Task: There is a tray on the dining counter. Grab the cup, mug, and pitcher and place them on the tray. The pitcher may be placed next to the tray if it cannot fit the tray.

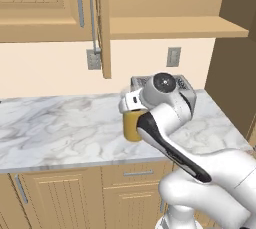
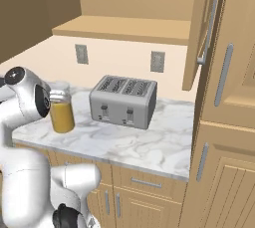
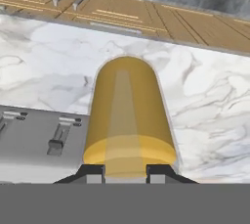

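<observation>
The pitcher is a clear glass cylinder with orange juice in its lower part. It stands upright over the marble worktop, just left of the toaster. My gripper is shut on the pitcher's handle, one fingertip on each side. I cannot tell whether its base touches the worktop. The tray, cup, mug and dining counter are out of view.
A silver four-slot toaster stands close beside the pitcher, against the wall. An upper cabinet door hangs open above the worktop. A tall wooden cabinet closes the right end. Drawers run below the worktop's front edge.
</observation>
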Available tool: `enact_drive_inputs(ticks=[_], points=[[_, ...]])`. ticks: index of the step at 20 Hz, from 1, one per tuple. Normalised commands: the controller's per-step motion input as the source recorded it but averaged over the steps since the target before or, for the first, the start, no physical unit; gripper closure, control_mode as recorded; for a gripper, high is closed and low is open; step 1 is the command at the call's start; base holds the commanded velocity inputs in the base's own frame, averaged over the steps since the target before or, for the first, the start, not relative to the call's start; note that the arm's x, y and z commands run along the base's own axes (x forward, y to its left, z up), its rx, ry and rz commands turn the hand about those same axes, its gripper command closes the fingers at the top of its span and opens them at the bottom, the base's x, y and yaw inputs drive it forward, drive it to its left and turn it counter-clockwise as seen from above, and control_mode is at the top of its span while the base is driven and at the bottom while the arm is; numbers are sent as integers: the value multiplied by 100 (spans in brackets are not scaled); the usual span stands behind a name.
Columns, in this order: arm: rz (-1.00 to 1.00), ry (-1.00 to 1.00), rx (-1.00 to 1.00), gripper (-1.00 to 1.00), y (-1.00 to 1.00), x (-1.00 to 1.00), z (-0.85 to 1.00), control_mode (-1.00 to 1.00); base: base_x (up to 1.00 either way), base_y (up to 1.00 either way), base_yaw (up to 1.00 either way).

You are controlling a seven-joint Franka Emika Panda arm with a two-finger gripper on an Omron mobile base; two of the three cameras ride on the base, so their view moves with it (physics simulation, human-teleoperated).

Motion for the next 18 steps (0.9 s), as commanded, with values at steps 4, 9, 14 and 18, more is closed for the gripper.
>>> enact_drive_inputs(ticks=[4, 9, 14, 18], points=[[0, -12, 0, 100, -26, -69, 30, -100, 0, 0, 0], [0, -19, 0, 100, -28, -78, 25, -100, 0, 0, 0], [0, -2, 0, 100, -19, -29, 45, -100, 0, 0, 0], [0, 0, 0, 100, -12, -17, 35, -100, 0, 0, 0]])
